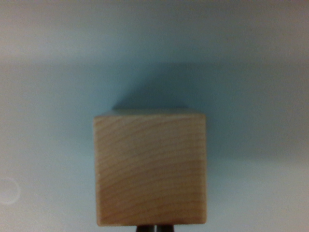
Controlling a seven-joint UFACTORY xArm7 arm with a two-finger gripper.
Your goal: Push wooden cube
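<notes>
A pale wooden cube (150, 169) with visible grain fills the lower middle of the wrist view, resting on a light bluish-white surface. Its near face looks straight at the camera and a thin strip of its top shows above. Two dark fingertips of my gripper (155, 228) peek out just under the cube's bottom edge, close together with only a narrow slit between them. They sit right against the cube's near side. The rest of the gripper is hidden.
The light surface (251, 72) spreads around the cube on all sides, with a soft shadow behind it. A faint ring mark (8, 190) lies at the wrist view's lower left.
</notes>
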